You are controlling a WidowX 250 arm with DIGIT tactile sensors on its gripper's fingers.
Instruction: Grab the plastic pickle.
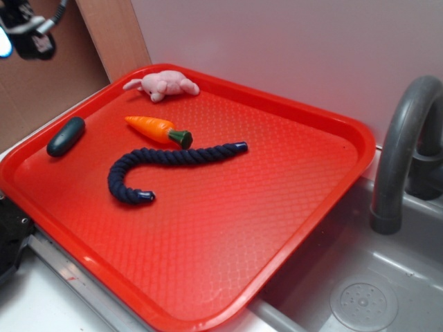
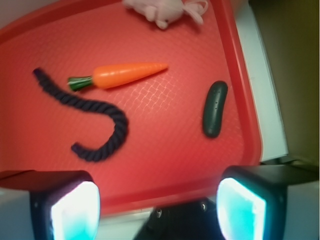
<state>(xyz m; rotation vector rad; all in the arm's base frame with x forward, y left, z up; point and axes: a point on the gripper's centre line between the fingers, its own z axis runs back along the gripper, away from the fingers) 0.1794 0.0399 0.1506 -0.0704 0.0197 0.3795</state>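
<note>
The plastic pickle (image 1: 66, 136) is a small dark teal-green capsule lying at the left edge of the red tray (image 1: 228, 228). In the wrist view the pickle (image 2: 215, 108) lies on the tray's right side, well ahead of my fingers. My gripper (image 2: 157, 207) is open and empty, its two pads wide apart, high above the tray's near rim. In the exterior view the gripper (image 1: 24, 31) sits at the top left corner, above and left of the pickle.
On the tray lie an orange carrot (image 1: 156, 129) with a green top, a long navy braided rope (image 1: 166, 162) and a pink plush toy (image 1: 163, 84). A grey faucet (image 1: 401, 152) and sink (image 1: 360, 290) stand to the right. A pale grey wall (image 1: 48, 90) is behind.
</note>
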